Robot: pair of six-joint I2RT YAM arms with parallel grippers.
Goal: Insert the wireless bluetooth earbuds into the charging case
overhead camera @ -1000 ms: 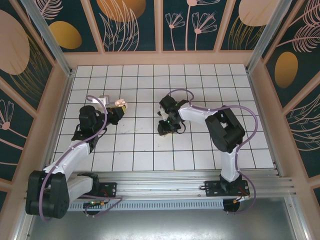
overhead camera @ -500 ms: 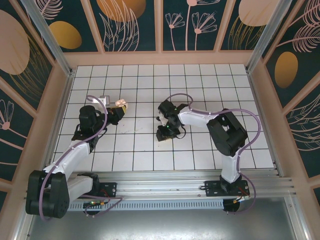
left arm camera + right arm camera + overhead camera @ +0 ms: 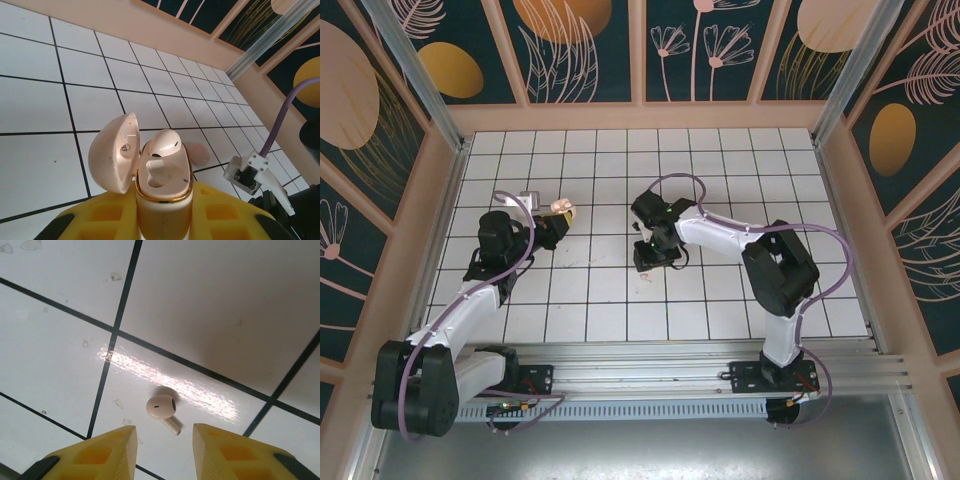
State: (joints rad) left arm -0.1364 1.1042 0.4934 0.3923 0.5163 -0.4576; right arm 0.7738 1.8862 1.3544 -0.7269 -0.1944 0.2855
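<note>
The charging case [image 3: 162, 222] is a pink clamshell with a gold rim, standing upright between the yellow fingers of my left gripper [image 3: 161, 202], which is shut on it. Its lid [image 3: 112, 152] hangs open to the left. One earbud [image 3: 166, 142] sits in the far slot and the near slot is empty. In the top view the case [image 3: 562, 207] is at the left gripper's tip [image 3: 554, 217]. The other earbud [image 3: 161, 406] lies loose on a white tile, stem toward the lower right. My right gripper [image 3: 164, 432] hovers open just short of it, its fingers apart on either side, touching nothing; it also shows mid-table [image 3: 648, 263].
A small grey-white block [image 3: 529, 197] lies just left of the case, also seen beside the left gripper [image 3: 248, 170]. A pale pink round patch [image 3: 200, 152] shows on the tile behind the case. Wooden walls [image 3: 640, 118] ring the white gridded table [image 3: 720, 160].
The right gripper has shifted slightly left over the loose earbud. The left arm and the case have not moved.
</note>
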